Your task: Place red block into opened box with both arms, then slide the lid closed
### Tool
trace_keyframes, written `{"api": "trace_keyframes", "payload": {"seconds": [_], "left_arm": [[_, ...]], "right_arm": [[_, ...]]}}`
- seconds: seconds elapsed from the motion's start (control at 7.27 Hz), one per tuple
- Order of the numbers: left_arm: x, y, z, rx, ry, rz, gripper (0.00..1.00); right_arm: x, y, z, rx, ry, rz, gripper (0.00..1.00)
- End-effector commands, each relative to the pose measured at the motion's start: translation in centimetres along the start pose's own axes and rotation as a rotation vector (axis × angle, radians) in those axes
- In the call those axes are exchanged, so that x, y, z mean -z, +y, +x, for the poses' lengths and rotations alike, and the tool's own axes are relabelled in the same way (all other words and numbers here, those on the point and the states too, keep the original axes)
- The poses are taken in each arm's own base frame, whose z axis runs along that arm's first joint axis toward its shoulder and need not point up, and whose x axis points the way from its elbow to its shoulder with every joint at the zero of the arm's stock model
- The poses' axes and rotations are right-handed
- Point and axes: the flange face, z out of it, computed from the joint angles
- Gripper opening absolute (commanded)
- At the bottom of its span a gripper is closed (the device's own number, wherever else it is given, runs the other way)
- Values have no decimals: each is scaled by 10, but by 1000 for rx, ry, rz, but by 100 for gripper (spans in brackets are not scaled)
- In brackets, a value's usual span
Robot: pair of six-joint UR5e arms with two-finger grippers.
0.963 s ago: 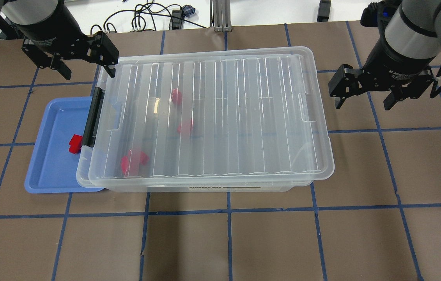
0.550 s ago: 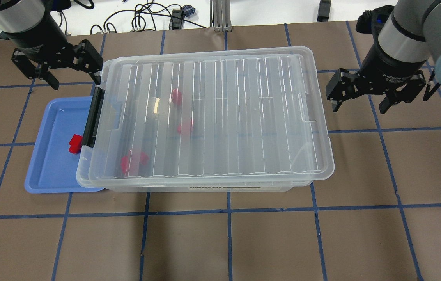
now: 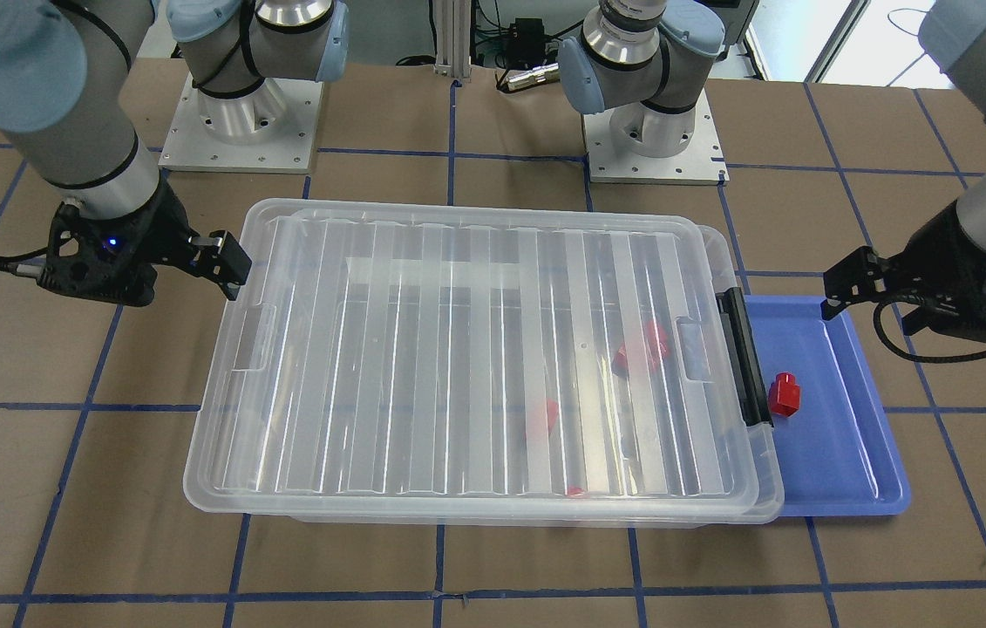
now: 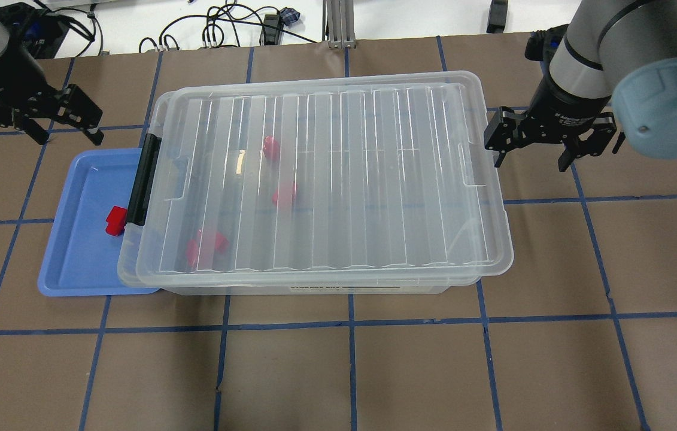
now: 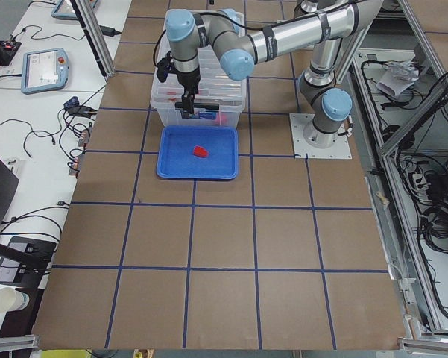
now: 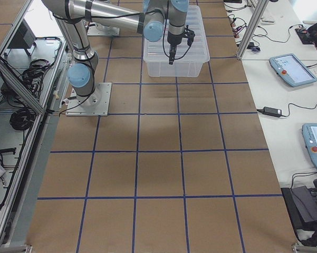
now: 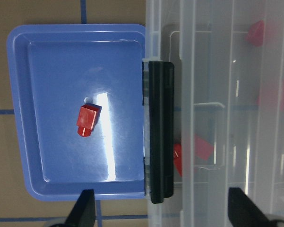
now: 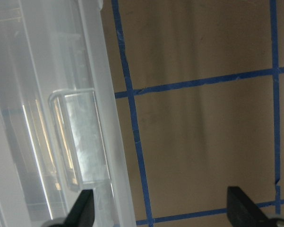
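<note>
The clear box [image 4: 326, 288] lies across the table's middle with its ribbed lid [image 4: 374, 179] over it, shifted slightly toward the right end. Through the lid I see three red blocks [image 4: 285, 194]. Another red block [image 7: 87, 120] lies in the blue tray [image 4: 78, 257] beside the box's black latch bar [image 4: 142, 179]. My left gripper [image 4: 67, 135] hangs open behind the tray's far left corner, holding nothing. My right gripper [image 4: 531, 160] is open and empty just off the box's right short end, near the lid's handle recess [image 8: 80, 142].
The blue tray is partly tucked under the box's left end. Brown paper with blue tape lines [image 4: 350, 323] covers the table. Cables [image 4: 224, 27] lie beyond the far edge. Both arm bases [image 3: 649, 131] stand in front of the box.
The left gripper has pulled away from the box's back left corner toward the left. The right gripper has moved in closer to the box's right end. Both stay open.
</note>
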Motion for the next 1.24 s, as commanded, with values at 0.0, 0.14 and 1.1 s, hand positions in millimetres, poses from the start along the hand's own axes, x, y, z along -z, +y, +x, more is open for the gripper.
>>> {"api": "trace_keyframes", "payload": {"seconds": [0.0, 0.14, 1.1], "left_arm": [[-68, 5, -56, -100, 43, 45, 100], [-85, 4, -68, -97, 37, 51, 100], [-184, 18, -30, -224, -44, 57, 100]], "right_arm": [[-17, -15, -1, -2, 3, 10, 100], [-19, -16, -2, -2, -2, 8, 100], [-36, -28, 2, -8, 15, -23, 100]]}}
